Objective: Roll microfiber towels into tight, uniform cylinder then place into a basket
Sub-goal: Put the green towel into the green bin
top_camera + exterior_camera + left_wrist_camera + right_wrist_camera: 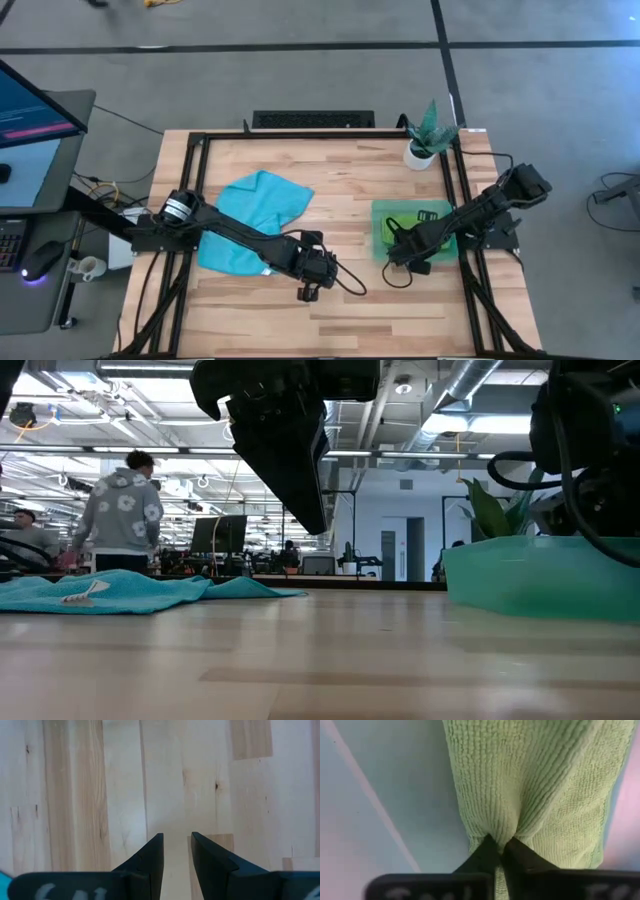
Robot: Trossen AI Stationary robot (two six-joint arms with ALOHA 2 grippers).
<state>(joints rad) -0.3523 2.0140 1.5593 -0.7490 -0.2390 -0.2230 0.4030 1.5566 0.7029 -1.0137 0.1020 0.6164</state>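
Note:
The turquoise towel (255, 215) lies spread and rumpled on the table's left half; it also shows flat on the wood in the low view (120, 592). The green basket (376, 215) stands at the right and shows in the low view (530, 575). The lime green towel (530, 780) lies inside the basket. My right gripper (395, 242) is down in the basket, shut on this towel (498, 842). My left gripper (306, 292) hangs over bare wood near the table's front, its fingers a little apart and empty (177, 840). My right gripper pinches a bunched-up fold of the lime green towel (498, 831) between its two fingertips. The cloth puckers toward the fingertips. The rest of the towel lies ahead of the fingers on the basket's floor (395, 795).
A small white plant pot (420, 153) stands at the table's far right corner, behind the basket. A black frame (200, 150) runs along the table's edges. Bare wood lies between the turquoise towel and the basket. People stand in the room beyond the table (122, 510).

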